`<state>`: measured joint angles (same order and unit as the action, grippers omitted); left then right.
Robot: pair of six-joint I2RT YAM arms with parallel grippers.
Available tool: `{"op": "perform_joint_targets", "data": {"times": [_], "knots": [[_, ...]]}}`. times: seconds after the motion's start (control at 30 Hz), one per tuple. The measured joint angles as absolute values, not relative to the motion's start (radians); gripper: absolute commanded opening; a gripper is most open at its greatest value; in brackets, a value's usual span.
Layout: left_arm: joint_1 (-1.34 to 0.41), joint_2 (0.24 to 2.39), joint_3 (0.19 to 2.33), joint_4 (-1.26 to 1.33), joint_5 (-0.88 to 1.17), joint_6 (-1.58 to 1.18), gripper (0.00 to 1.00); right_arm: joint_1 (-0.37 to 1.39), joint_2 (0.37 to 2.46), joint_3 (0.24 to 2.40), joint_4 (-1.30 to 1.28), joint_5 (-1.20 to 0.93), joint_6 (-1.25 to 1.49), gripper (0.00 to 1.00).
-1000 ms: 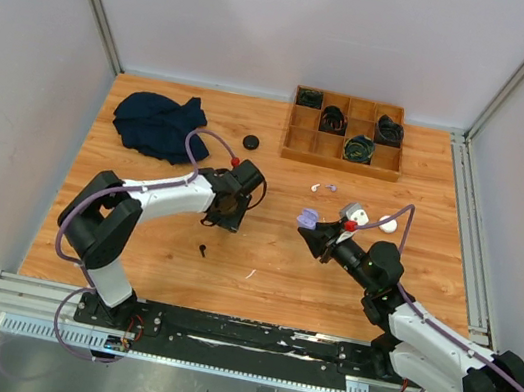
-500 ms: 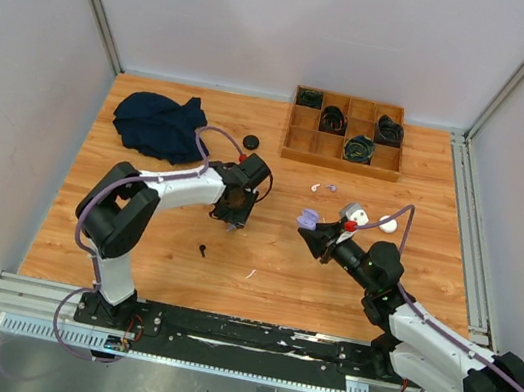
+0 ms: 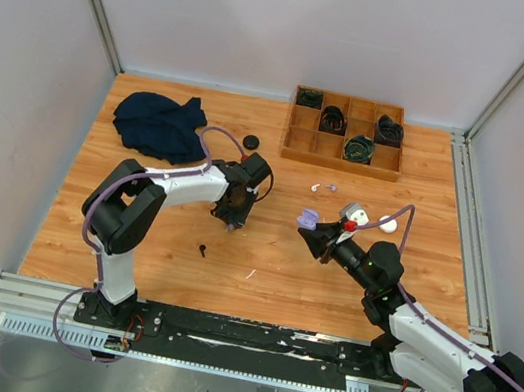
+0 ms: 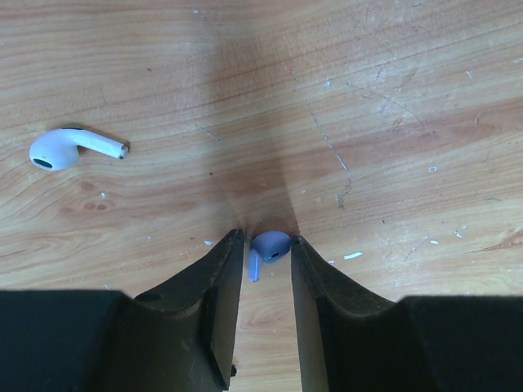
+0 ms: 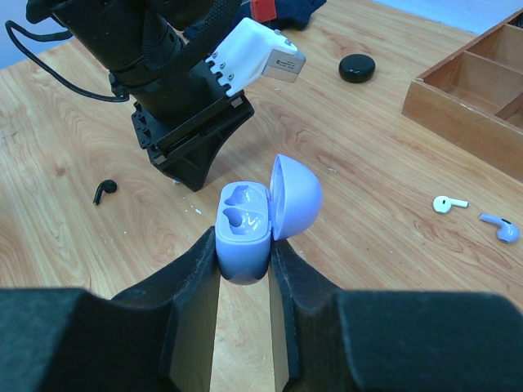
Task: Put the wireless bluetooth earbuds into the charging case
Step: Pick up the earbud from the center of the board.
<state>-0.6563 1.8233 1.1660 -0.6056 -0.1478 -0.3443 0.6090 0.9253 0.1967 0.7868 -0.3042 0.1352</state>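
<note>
Left gripper down at table, jaws straddling pale purple earbud lying on wood; pinched or not, couldn't tell. Right gripper clamped on purple charging case, lid open, nothing inside, held off table nearby. Bud looked tiny, light, glossy, likely to squirt out. Best taken across round head, stem left free.

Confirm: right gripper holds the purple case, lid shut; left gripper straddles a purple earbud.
No: the right wrist view shows the purple case in the right gripper with its lid open. The left gripper does straddle a purple earbud.
</note>
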Motion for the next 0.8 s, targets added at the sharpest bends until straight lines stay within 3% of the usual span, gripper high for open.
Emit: {"op": "perform_joint_targets", "data": {"times": [0.47,0.8], "knots": [[-0.656,1.802,1.155,-0.607,-0.129,-0.342,0.26,0.609,0.920,0.197,0.790,-0.302,0.134,0.00],[-0.681,1.572,1.131,-0.551,-0.168,-0.353,0.26,0.624,0.920,0.197,0.829,-0.321,0.109,0.02]]}}
